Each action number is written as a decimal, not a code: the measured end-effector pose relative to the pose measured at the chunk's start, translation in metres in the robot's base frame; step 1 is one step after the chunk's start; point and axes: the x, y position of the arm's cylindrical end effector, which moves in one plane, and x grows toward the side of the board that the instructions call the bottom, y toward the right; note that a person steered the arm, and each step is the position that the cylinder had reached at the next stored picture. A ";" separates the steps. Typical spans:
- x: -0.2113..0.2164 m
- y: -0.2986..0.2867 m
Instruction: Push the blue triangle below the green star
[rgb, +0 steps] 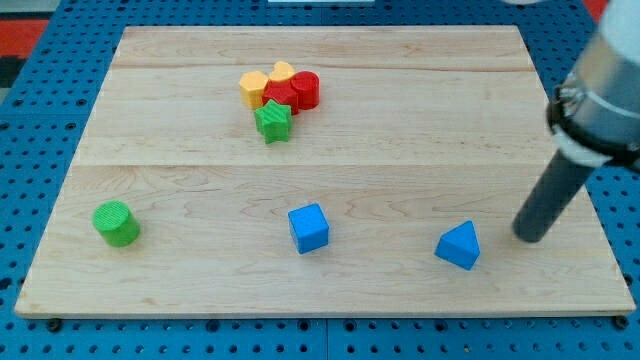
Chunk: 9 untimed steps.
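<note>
The blue triangle (459, 245) is seen as a small wedge, near the board's (400, 170) right. My tip (532, 236), a bare rod with no pincer, is set just right of it, apart. The green star (272, 121) is found far off, against the red and yellow cluster.

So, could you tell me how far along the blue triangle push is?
Nothing looks done yet: the blue triangle sits near the view's bottom right, far from the green star. In hand: my tip stands just right of the triangle, apart. Left: push it leftward to below the star.
</note>
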 end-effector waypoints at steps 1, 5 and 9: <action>0.004 -0.048; -0.016 -0.149; -0.058 -0.245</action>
